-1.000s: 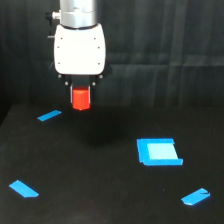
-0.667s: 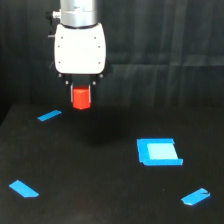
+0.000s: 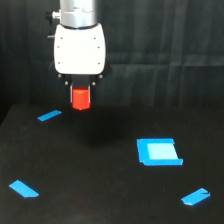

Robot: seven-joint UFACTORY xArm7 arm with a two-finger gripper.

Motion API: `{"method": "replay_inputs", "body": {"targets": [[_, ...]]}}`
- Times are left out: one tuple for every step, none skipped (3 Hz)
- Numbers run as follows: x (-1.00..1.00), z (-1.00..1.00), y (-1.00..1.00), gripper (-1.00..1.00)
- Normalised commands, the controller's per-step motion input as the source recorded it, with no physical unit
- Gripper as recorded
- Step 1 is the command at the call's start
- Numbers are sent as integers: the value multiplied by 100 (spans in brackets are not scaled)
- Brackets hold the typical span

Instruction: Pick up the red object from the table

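Observation:
The red object (image 3: 80, 98) is a small red-orange block held between the fingers of my gripper (image 3: 80, 95), lifted above the matte-black table (image 3: 100, 170). The gripper hangs from the white arm head (image 3: 80, 47) at the upper left of the exterior view and is shut on the block. The block's lower half shows below the fingers; its top is in view between them. A faint dark shadow lies on the table below and to the right of it.
A blue square piece (image 3: 158, 151) lies at the exterior view's right. Blue tape strips lie at the left back (image 3: 49, 116), left front (image 3: 23, 189) and right front (image 3: 195, 197). A dark curtain hangs behind the table.
The gripper with the red block has risen very slightly and barely shifted; the grip is unchanged.

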Motion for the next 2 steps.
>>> {"method": "replay_inputs", "body": {"targets": [[-4, 8, -11, -100], [7, 6, -4, -100]]}}
